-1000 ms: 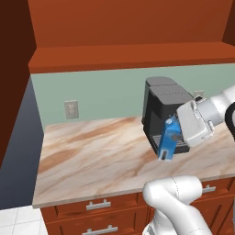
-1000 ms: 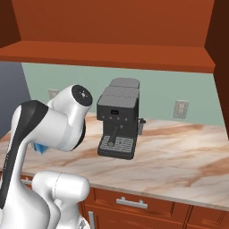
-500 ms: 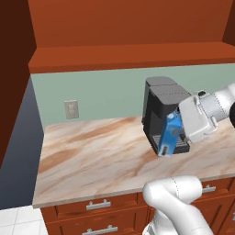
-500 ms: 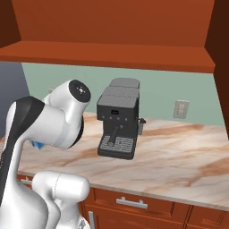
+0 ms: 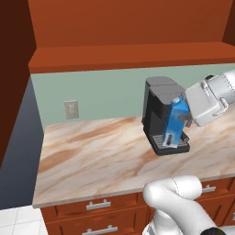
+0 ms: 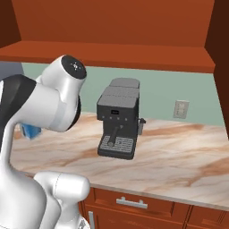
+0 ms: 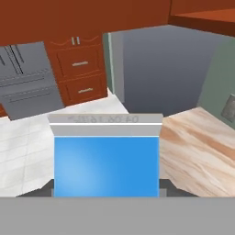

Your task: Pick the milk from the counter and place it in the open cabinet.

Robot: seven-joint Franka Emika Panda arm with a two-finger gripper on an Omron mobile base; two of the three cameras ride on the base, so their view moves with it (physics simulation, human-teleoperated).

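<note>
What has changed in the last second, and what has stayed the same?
The gripper has carried the milk upward, still shut on it and clear of the marbled top; in the left base view the carton sits higher against the coffee machine. The machine and the open cabinet have not moved.

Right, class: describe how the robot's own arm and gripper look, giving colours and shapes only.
The glossy white arm is built of rounded tubular links with dark joint bands and a grey disc cap. Its boxy white hand ends in a small dark two-finger gripper. No cables are visible, only a small pale mark on the cap.
</note>
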